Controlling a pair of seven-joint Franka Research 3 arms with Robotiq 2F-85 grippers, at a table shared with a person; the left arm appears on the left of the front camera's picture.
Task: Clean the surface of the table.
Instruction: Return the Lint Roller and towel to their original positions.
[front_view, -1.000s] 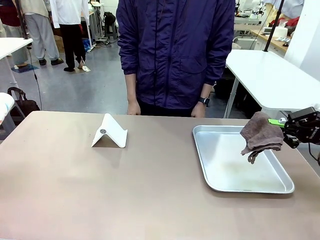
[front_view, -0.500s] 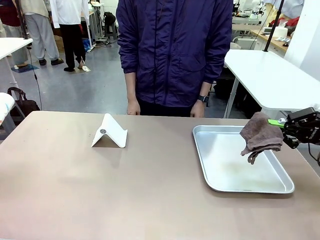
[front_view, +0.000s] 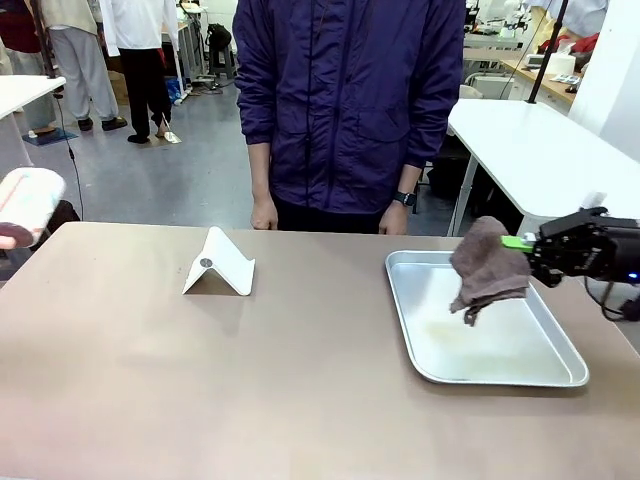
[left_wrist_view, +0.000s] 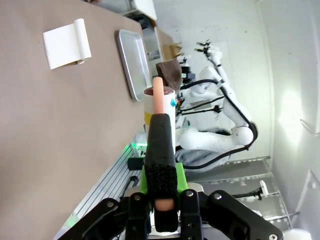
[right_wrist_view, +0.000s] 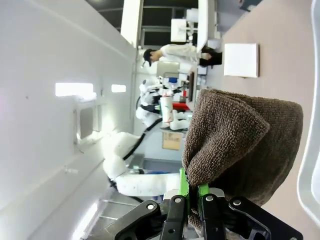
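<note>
The brownish-taupe table (front_view: 250, 370) spans the front view. My right gripper (front_view: 520, 242) is shut on a brown cloth (front_view: 485, 270), which hangs above the metal tray (front_view: 520, 375) at the table's right. The right wrist view shows the cloth (right_wrist_view: 240, 135) bunched between the green pads of that gripper (right_wrist_view: 192, 192). In the left wrist view my left gripper (left_wrist_view: 160, 125) is shut on a white container (left_wrist_view: 161, 102) with a pink part. That container (front_view: 30, 200) shows blurred at the left edge of the front view, above the table's far left corner.
A white folded stand (front_view: 220, 265) sits on the table left of centre, with bare tabletop all around it. A person in a dark jacket (front_view: 350, 100) stands at the far edge, hands down. A white-topped table (front_view: 540, 150) stands behind at the right.
My right gripper has carried the cloth left, farther over the tray. The white container has come farther into the front view at the left edge.
</note>
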